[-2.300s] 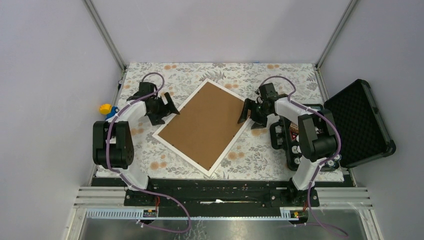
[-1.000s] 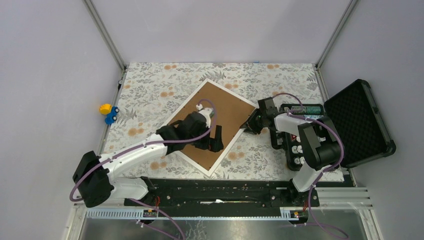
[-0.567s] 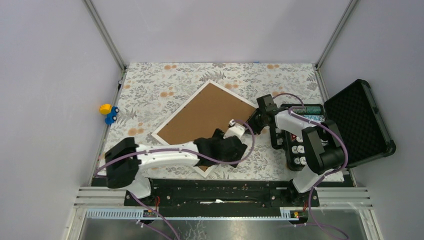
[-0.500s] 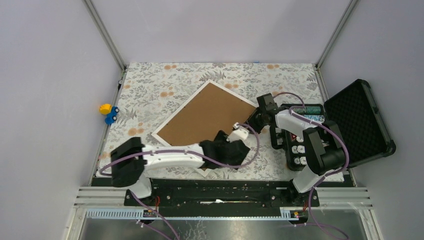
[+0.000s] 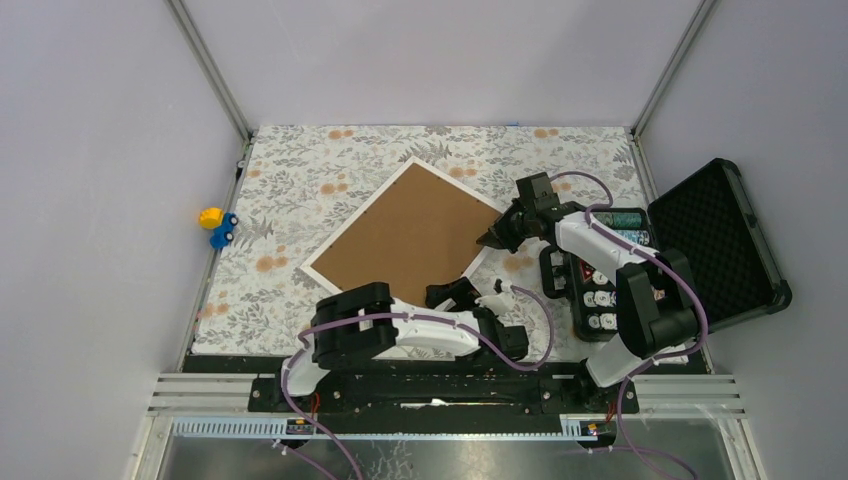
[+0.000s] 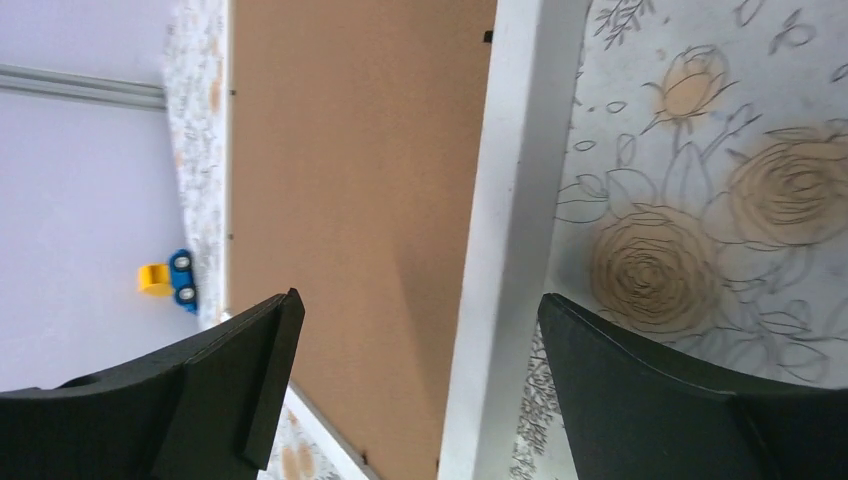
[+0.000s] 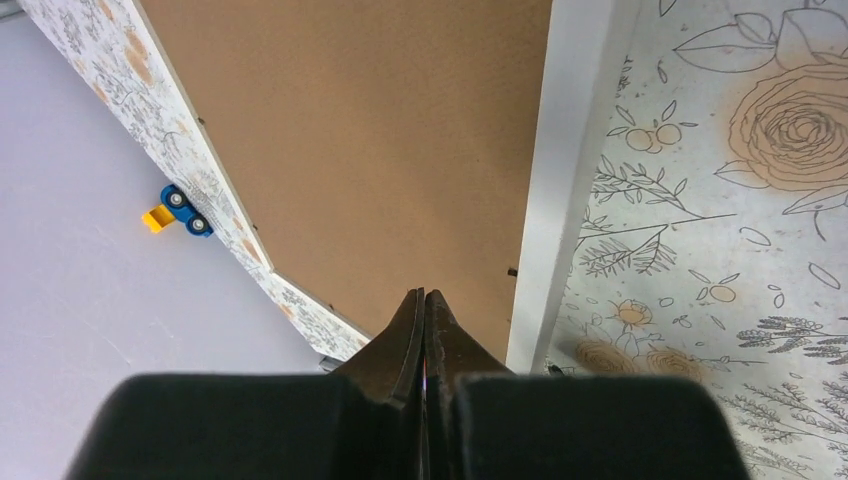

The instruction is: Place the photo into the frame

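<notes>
The frame (image 5: pixel 357 212) lies face down and askew on the floral table, a brown backing board (image 5: pixel 410 235) filling it. The photo is hidden. My left gripper (image 5: pixel 462 292) is open, low by the frame's near corner. In the left wrist view its fingers straddle the frame's white edge (image 6: pixel 510 200) and the backing board (image 6: pixel 350 150), gripper (image 6: pixel 418 300) apart from both. My right gripper (image 5: pixel 492 237) is shut at the frame's right edge. In the right wrist view its tip (image 7: pixel 423 293) hangs over the board (image 7: pixel 380 130) just inside the white edge (image 7: pixel 565 150), with nothing between the fingers.
An open black case (image 5: pixel 715 245) sits at the table's right edge, with a black tray of small items (image 5: pixel 600 300) beside it. A yellow-and-blue toy (image 5: pixel 215 225) lies off the table's left side. My left arm lies folded along the near edge.
My left arm swung from the frame's left edge down to the near right, by the frame's near corner. The right gripper closed and rose slightly along the frame's right edge.
</notes>
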Motion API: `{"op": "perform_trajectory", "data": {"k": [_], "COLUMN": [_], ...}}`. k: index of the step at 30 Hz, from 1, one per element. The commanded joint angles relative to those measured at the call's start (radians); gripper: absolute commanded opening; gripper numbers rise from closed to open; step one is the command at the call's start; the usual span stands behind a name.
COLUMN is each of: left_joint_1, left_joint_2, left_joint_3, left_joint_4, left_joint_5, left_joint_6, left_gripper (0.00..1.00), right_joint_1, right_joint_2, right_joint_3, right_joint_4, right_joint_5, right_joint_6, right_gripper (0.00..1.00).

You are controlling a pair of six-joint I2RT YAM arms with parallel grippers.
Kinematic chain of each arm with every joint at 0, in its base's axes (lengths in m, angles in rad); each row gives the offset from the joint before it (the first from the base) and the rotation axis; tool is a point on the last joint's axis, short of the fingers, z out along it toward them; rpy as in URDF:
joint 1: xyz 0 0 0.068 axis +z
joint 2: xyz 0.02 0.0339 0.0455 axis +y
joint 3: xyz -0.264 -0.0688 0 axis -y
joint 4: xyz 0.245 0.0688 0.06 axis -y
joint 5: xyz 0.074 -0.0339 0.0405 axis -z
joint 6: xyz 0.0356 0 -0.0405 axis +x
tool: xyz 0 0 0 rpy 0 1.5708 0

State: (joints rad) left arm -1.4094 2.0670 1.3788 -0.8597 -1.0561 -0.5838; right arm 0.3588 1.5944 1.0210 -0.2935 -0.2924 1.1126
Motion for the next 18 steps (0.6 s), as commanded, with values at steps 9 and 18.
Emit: {"op": "perform_trajectory", "data": {"k": [9, 18], "left_joint_1": [-0.031, 0.135], "left_joint_2": [-0.447, -0.811], "left_joint_3": [-0.188, -0.336], "left_joint_4": [0.187, 0.247], "left_joint_5": [0.380, 0.570], "left_joint_6": [0.084, 0.070], "left_gripper": [0.99, 0.99], "right_joint_1": [0.005, 0.031], "right_joint_2": [-0.020, 0.061], "right_joint_3": [0.087, 0.074], "right_joint_4": [-0.123, -0.145], "right_joint_5": [0.016, 0.045], "right_joint_6": [-0.186, -0.147], "right_gripper": [0.95, 0.89]}}
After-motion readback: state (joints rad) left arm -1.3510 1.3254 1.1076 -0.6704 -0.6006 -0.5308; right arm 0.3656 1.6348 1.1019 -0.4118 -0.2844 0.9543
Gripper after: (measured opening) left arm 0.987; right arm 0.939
